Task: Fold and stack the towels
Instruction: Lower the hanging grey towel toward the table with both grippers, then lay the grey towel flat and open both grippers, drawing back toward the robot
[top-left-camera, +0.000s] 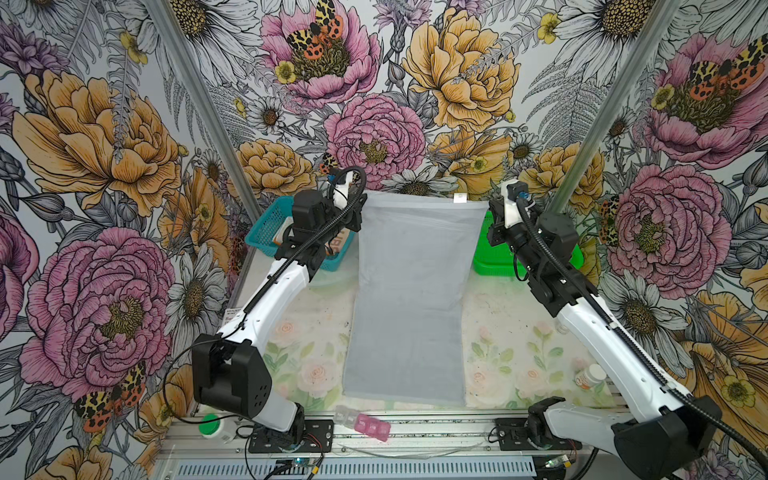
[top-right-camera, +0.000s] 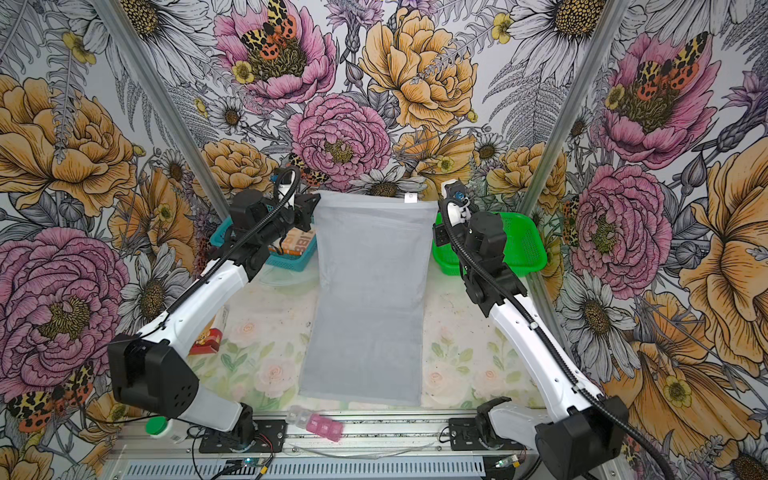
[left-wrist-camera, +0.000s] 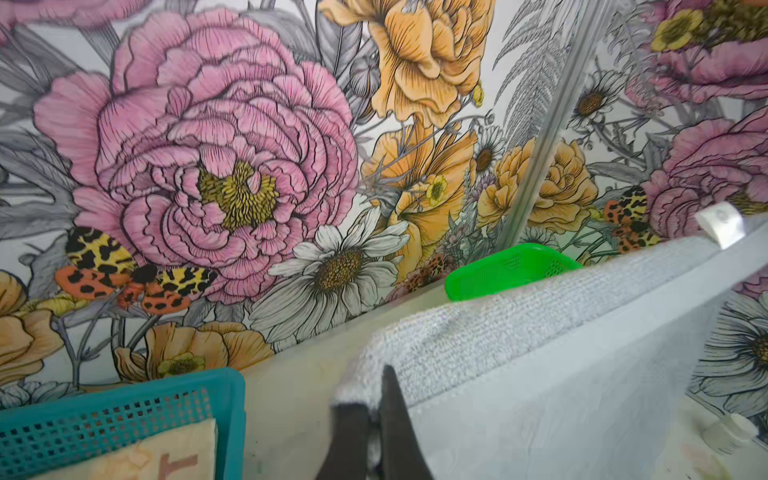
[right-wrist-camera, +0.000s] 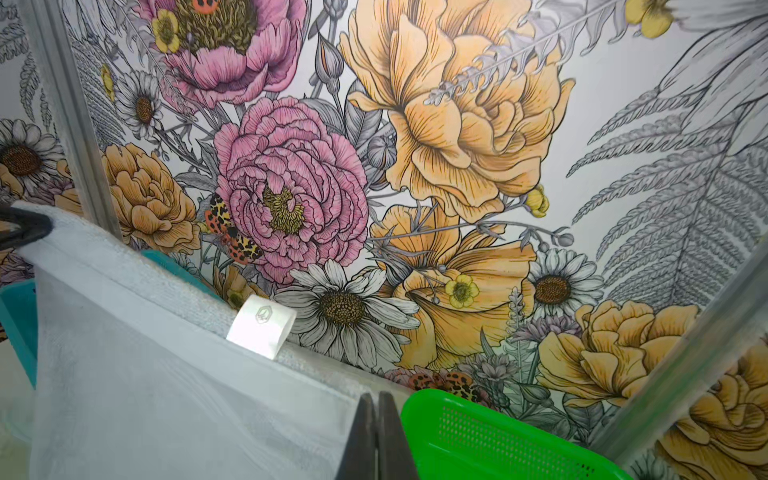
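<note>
A large pale grey-white towel (top-left-camera: 409, 291) (top-right-camera: 370, 291) hangs lifted by its two far corners, while its near end lies flat on the table. My left gripper (top-left-camera: 360, 204) (top-right-camera: 314, 200) (left-wrist-camera: 376, 401) is shut on the left far corner. My right gripper (top-left-camera: 488, 212) (top-right-camera: 436, 215) (right-wrist-camera: 376, 401) is shut on the right far corner. A white tag (right-wrist-camera: 262, 326) sticks up from the held edge. A striped towel with lettering (top-right-camera: 297, 245) lies in the teal basket (top-left-camera: 266, 226), partly hidden by my left arm.
A green basket (top-left-camera: 484, 262) (right-wrist-camera: 498, 436) stands at the back right behind my right arm. A pink pill box (top-left-camera: 372, 426) and a green-capped bottle (top-left-camera: 212, 426) sit on the front rail. A small bottle (top-left-camera: 590, 376) lies at the right edge, a red box (top-right-camera: 208, 338) at the left.
</note>
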